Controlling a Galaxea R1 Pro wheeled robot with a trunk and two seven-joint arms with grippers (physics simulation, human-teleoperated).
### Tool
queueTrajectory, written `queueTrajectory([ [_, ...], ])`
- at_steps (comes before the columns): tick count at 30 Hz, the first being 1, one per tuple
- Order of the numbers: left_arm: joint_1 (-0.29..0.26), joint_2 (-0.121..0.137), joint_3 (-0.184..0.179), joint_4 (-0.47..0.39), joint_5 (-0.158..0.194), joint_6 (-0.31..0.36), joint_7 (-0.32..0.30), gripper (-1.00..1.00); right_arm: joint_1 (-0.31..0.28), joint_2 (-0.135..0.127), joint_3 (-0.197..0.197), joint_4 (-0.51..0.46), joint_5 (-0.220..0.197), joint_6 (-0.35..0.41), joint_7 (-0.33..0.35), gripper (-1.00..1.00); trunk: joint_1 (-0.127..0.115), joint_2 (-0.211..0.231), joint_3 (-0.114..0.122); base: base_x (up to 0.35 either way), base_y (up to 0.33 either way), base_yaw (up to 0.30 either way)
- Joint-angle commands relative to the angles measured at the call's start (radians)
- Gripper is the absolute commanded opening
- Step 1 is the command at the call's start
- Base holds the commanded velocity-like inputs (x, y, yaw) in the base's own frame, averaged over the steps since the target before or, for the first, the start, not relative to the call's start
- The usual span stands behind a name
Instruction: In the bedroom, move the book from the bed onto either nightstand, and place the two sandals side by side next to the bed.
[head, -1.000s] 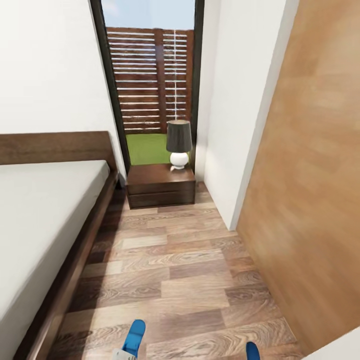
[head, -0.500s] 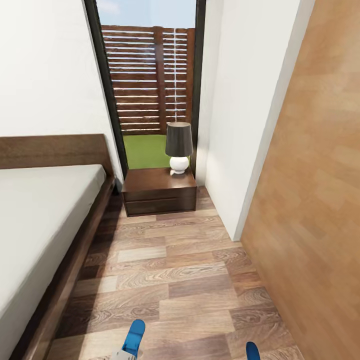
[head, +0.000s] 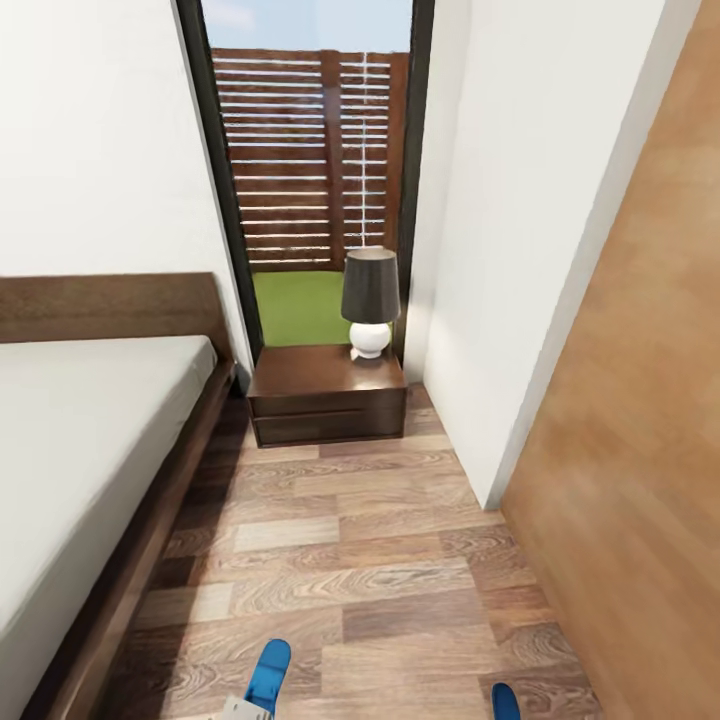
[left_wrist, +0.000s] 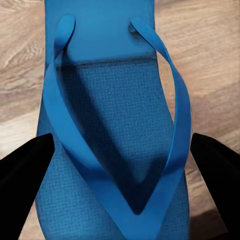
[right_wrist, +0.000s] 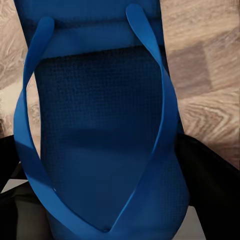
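One blue sandal (left_wrist: 115, 125) sits between the two black fingers (left_wrist: 22, 165) of my left gripper (left_wrist: 120, 167), which is shut on it. Its tip shows low in the head view as the left sandal (head: 270, 672). My right gripper (right_wrist: 107, 195) is shut on the other blue sandal (right_wrist: 100, 115), whose tip (head: 505, 702) peeks in at the lower edge of the head view. Both sandals hang above the wood-plank floor. The bed (head: 70, 450) with its off-white mattress runs along the left. The nightstand (head: 325, 390) stands ahead beside the headboard. The book is out of view.
A black-shaded lamp (head: 369, 300) stands on the nightstand's right rear corner. Behind it is a tall glass door (head: 310, 170) onto grass and a slatted fence. A white wall corner (head: 490, 300) and a brown wooden door (head: 640, 420) close the right side. Plank floor (head: 350, 540) stretches between bed and wall.
The whole head view has shifted: the nightstand and lamp sit a little lower and further right in the picture, so the camera has moved. Both sandals stay in the grippers.
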Motion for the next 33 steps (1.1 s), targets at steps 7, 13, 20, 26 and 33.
queueTrajectory([
  [7, -0.001, 0.000, -0.005, 0.001, 0.006, -0.003, -0.002, -1.00, 0.000, -0.001, 0.005, -0.001, -0.010, 0.006, 0.003, -1.00, 0.000, 0.000, -0.001, 0.330, 0.000, 0.010],
  [13, -0.001, 0.000, -0.005, 0.001, 0.006, -0.003, -0.002, -1.00, 0.000, 0.000, 0.005, -0.001, -0.010, 0.006, 0.003, -1.00, 0.000, 0.000, -0.001, 0.330, 0.000, 0.000],
  [20, -0.001, 0.000, -0.006, 0.001, 0.006, -0.003, -0.002, -1.00, 0.000, 0.000, 0.005, -0.001, -0.010, 0.006, 0.003, -1.00, 0.000, 0.000, -0.001, 0.330, 0.000, 0.000],
  [26, 0.000, 0.000, -0.006, 0.001, 0.006, -0.003, -0.002, -1.00, 0.000, 0.000, 0.005, -0.001, -0.010, 0.006, 0.003, -1.00, 0.000, 0.000, -0.001, 0.330, 0.000, 0.000],
  [33, -0.001, -0.008, -0.005, 0.001, 0.006, -0.003, -0.002, -1.00, 0.000, 0.000, 0.005, -0.001, -0.010, 0.006, 0.003, -1.00, 0.000, 0.000, -0.001, 0.329, -0.062, 0.000],
])
